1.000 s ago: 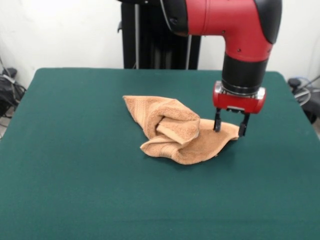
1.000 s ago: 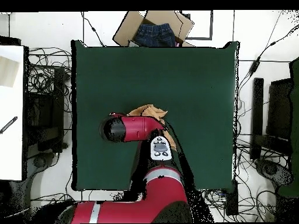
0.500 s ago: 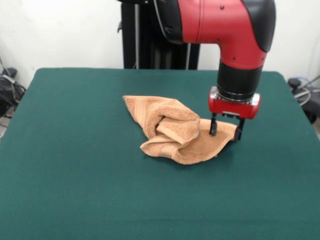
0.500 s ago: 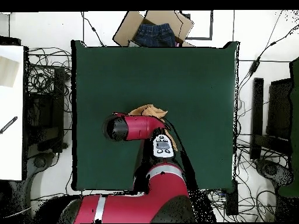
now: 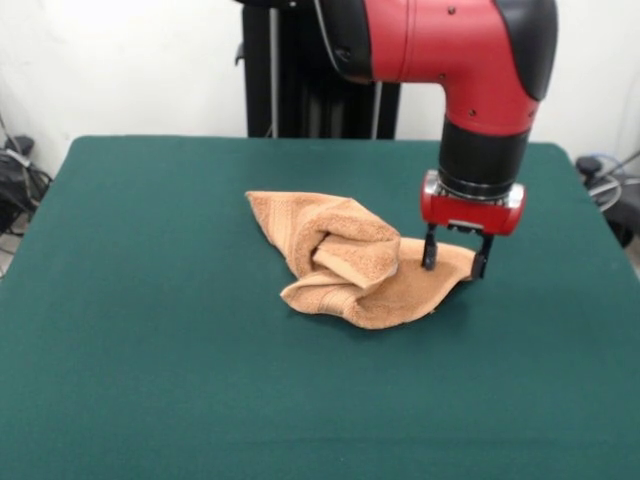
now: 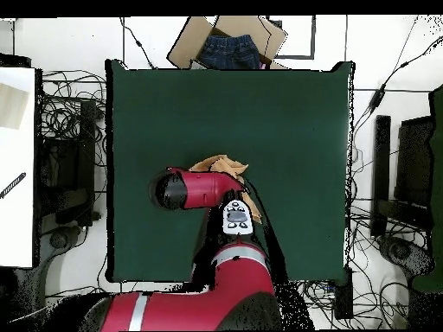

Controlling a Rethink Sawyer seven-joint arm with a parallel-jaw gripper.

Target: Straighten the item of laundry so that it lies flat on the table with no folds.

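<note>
One tool (image 5: pixel 455 262) about as high as before; towel (image 5: pixel 350 260) unchanged, crumpled.

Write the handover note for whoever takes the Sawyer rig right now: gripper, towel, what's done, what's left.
Gripper: open, fingers straddling the towel's right-hand corner in the front view, tips down at the cloth; nothing lifted.
Towel: bunched near the middle of the green table, with a rolled fold on top and one flat flap reaching toward the gripper. In the overhead view the arm hides most of it; only a tan edge shows.
Done: gripper placed at the corner.
Left: close on that corner, pull it out, undo the rolled fold and spread the towel flat.
</note>
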